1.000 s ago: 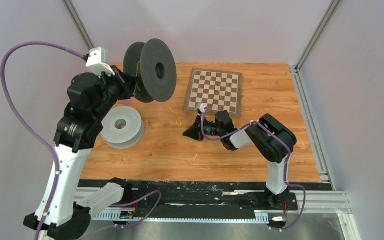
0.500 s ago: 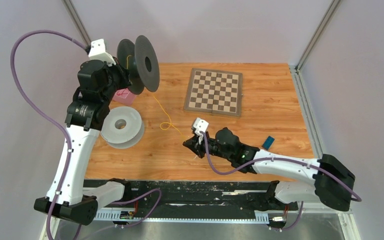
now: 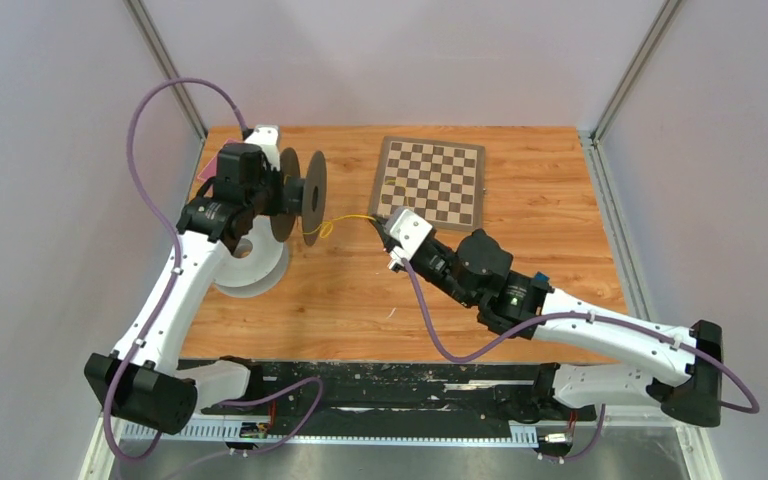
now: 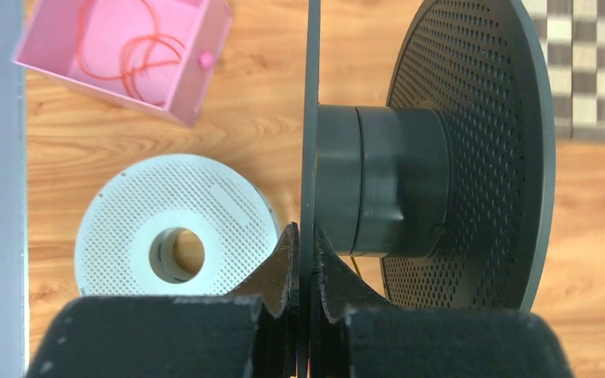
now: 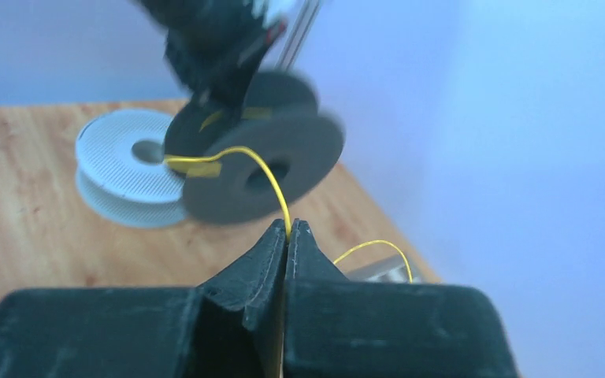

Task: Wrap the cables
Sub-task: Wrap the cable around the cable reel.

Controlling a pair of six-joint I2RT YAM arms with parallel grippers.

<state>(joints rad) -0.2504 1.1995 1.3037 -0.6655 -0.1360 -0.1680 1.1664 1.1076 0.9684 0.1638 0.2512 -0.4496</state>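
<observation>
Wooden table [image 3: 340, 300] fills the cell, and both arms are reaching in over it. The left arm stretches up the left side, the right arm comes diagonally from the near right toward the centre. The chessboard [image 3: 432, 183] lies flat at the far middle, with nothing on it.

The black spool [image 3: 302, 195] is held on edge with its flanges upright, just right of the left wrist. The white spool [image 3: 250, 265] lies flat on the table, below and left of the black one and partly under the left arm. In the left wrist view I see its perforated face and centre hole. The pink box [image 4: 122, 51] sits open-topped in the far left corner.

The left gripper [image 4: 302, 236] is pinched tight on the thin near flange of the black spool, one finger on each side of the disc. The right gripper [image 5: 287, 228] has its jaws pressed together on the yellow cable [image 5: 272, 177], tips pointing toward the black spool with a gap of open table between them.

The yellow cable runs from the black spool's hub area across to the right fingertips, arcing up, with a small curl near the spool in the overhead view. A short free tail curls out past the right fingers. The red cable [image 4: 138, 63] lies in loose loops inside the pink box, touched by nothing.
</observation>
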